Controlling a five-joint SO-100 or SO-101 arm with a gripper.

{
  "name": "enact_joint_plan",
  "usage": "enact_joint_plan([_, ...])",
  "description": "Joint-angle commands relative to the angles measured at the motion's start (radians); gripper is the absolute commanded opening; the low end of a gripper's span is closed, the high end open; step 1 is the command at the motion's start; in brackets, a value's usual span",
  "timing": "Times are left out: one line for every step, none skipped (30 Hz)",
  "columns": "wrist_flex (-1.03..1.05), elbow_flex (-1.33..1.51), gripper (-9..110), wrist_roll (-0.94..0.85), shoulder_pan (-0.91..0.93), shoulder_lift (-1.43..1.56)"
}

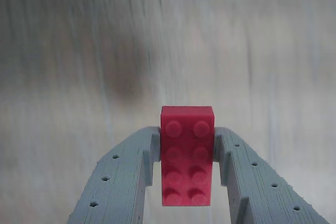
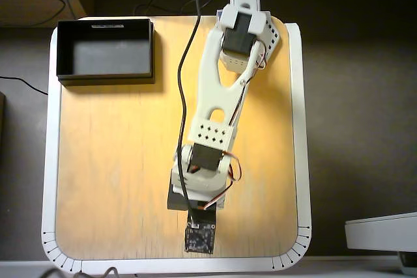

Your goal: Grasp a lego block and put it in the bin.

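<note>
In the wrist view my gripper (image 1: 186,140) is shut on the red lego block (image 1: 186,156). Its two grey fingers (image 1: 131,171) press the brick's long sides, studs facing the camera. The brick is held above the blurred table surface. In the overhead view the arm (image 2: 221,96) reaches toward the table's near edge. The gripper and the brick are hidden under the wrist and its camera board (image 2: 200,236). The black bin (image 2: 104,75) stands open and empty at the table's far left corner, well away from the wrist.
The wooden table top (image 2: 117,161) has a white rim (image 2: 300,128). Black cables (image 2: 186,63) run from the top edge along the arm. A pale grey object (image 2: 381,232) sits off the table at the lower right.
</note>
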Motion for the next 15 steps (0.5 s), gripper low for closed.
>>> enact_joint_plan([0.048,-0.114,1,-0.037,0.038,0.285])
enact_joint_plan([0.054,-0.115,1,-0.043,0.051,0.319])
enact_joint_plan([0.063,-0.115,1,-0.048,0.066,0.354])
enact_joint_plan([0.080,-0.115,1,-0.052,0.084,0.391])
enact_joint_plan([0.097,-0.115,1,-0.052,0.106,0.428])
enact_joint_plan([0.112,-0.115,1,-0.055,0.129,0.465])
enact_joint_plan([0.129,-0.115,1,-0.060,0.155,0.500])
enact_joint_plan([0.143,-0.115,1,-0.066,0.186,0.529])
enact_joint_plan([0.155,-0.115,1,-0.081,0.218,0.555])
enact_joint_plan([0.172,-0.115,1,-0.095,0.252,0.581])
enact_joint_plan([0.196,-0.115,1,-0.110,0.290,0.607])
enact_joint_plan([0.216,-0.115,0,-0.124,0.327,0.632])
enact_joint_plan([0.235,-0.115,0,-0.144,0.370,0.655])
enact_joint_plan([0.253,-0.115,0,-0.150,0.416,0.675])
enact_joint_plan([0.272,-0.115,0,-0.156,0.466,0.692])
